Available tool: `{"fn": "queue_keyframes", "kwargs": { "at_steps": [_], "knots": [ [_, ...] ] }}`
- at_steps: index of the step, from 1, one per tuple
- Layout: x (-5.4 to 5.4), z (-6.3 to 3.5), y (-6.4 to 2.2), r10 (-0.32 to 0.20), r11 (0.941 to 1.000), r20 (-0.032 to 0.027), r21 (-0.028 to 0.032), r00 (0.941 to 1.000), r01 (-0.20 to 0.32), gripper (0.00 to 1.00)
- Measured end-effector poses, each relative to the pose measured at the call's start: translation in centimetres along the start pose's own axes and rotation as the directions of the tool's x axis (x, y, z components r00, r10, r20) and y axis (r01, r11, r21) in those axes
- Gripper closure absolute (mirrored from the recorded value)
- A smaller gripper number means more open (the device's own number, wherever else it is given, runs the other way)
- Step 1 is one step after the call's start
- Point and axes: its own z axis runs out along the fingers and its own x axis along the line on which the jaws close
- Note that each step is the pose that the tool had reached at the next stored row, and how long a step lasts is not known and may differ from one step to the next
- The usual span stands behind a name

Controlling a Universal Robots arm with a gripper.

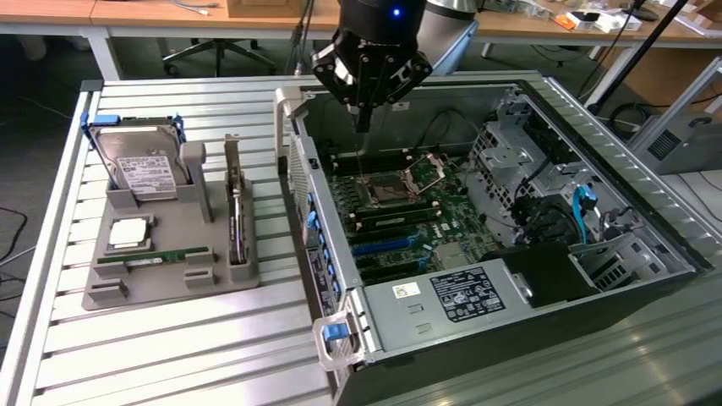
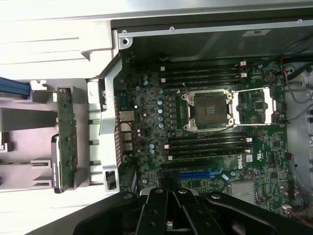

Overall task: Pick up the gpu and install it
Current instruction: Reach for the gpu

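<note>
The gpu (image 1: 235,213) stands on its long edge in a slot of the grey holder (image 1: 169,292), left of the open computer case in the exterior view. It is a thin dark green board with a metal bracket, and in the wrist view the gpu (image 2: 66,142) is seen edge-on beside the case wall. My gripper (image 1: 363,118) hangs above the case's far end, over the motherboard (image 1: 395,211), well apart from the gpu. Its fingers (image 2: 161,208) are shut with nothing between them. A blue expansion slot (image 2: 198,174) lies on the board close under the gripper.
The holder also carries a silver hard drive (image 1: 141,169), a CPU chip (image 1: 128,233) and a green RAM stick (image 1: 152,254). Inside the case are an open CPU socket (image 2: 208,110), a power supply (image 1: 451,296) and drive cages (image 1: 530,161). The case wall (image 1: 296,169) separates holder and board.
</note>
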Motion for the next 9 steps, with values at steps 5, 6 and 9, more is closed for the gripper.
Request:
{"fn": "queue_keyframes", "kwargs": {
  "at_steps": [5, 6, 9],
  "knots": [
    [0.13, 0.0, -0.01, 0.0, 1.0, 0.0, 0.0, 1.0, 0.0, 0.89],
    [0.15, 0.0, -0.01, 0.0, 1.0, 0.0, 0.0, 1.0, 0.0, 0.89],
    [0.23, -0.01, -0.02, 0.0, 1.0, 0.0, 0.0, 1.0, 0.0, 0.89]
  ]
}}
